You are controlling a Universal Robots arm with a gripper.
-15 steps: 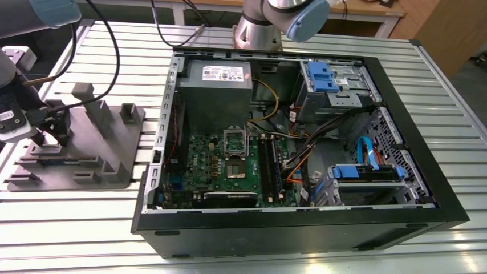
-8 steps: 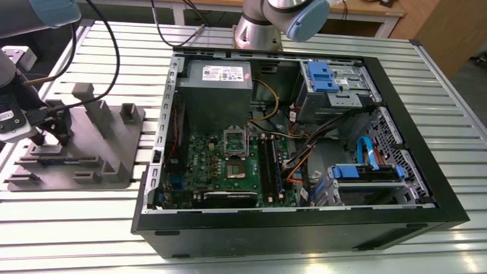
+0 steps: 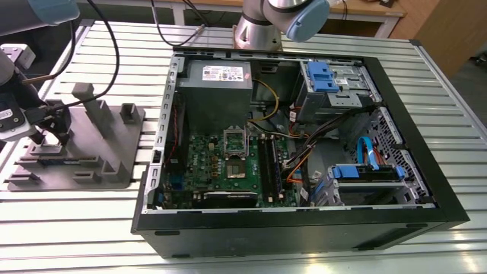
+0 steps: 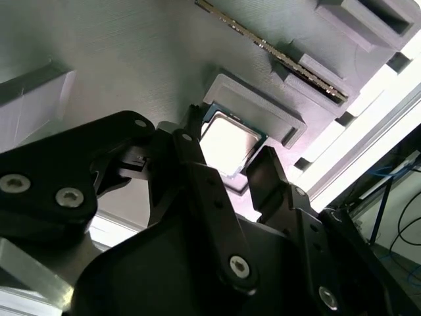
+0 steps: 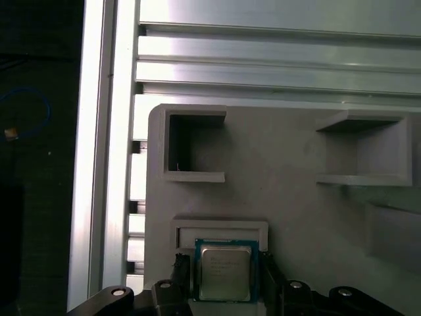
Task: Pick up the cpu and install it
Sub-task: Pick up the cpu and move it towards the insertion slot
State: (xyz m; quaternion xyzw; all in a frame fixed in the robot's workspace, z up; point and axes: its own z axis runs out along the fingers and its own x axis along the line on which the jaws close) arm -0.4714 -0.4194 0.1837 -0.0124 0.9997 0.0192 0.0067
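**End effector astride the cpu in its fixture pocket**

In the exterior view, the end effector (image 3: pixel 52 138) is seen at about nine o'clock, over the grey fixture plate (image 3: pixel 91 171). The plate lies on the slatted metal surface (image 3: pixel 76 228), just beside the open computer case (image 3: pixel 304 231). In both wrist views the black fingers (image 5: pixel 181 268) are spread, one on each side of the cpu (image 5: pixel 225 275). Whether they press its edges cannot be told. The cpu lies flat, silvery top up, in a shallow square pocket of the plate. The motherboard (image 3: pixel 228 165) is seen inside the case, at three o'clock from the plate.
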